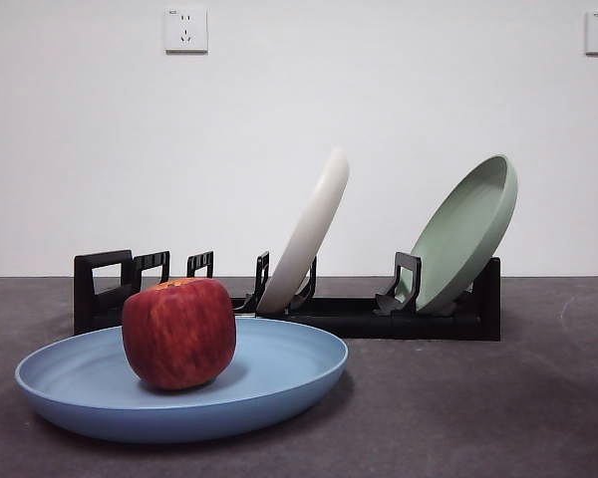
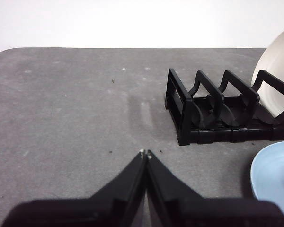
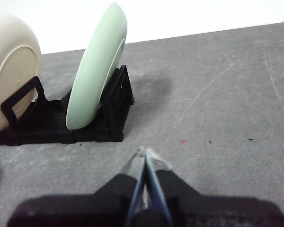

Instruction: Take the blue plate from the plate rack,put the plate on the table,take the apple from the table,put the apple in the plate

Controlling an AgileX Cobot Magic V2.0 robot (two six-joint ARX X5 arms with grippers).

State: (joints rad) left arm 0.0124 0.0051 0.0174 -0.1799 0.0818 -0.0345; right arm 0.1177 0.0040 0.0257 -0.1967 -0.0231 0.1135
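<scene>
- Looking across the table (image 1: 538,418), you can see the apple (image 1: 178,333) sitting inside the blue plate (image 1: 279,373), which lies flat on the table just in front of the plate rack (image 1: 399,317).
- Your last step, apple into plate, reads as finished; nothing of the task looks left to do.
- The plate rack holds only the cream-white plate (image 1: 307,234) and the pale green plate (image 1: 465,231), both leaning in their slots; the slots at the handle end stand bare.
- Your left gripper (image 2: 145,153) hovers low over bare table, jaws pressed together and holding nothing, with the rack's handle end near and a sliver of the blue plate at the frame edge.
- Your right gripper (image 3: 146,152) is likewise over bare table beside the green plate's end of the rack, jaws pressed together, nothing between them.
- Neither arm shows in the front view, so both seem parked clear of the things.
- The next move, in my judgement, calls only for holding both arms where they are, away from plate and rack.
</scene>
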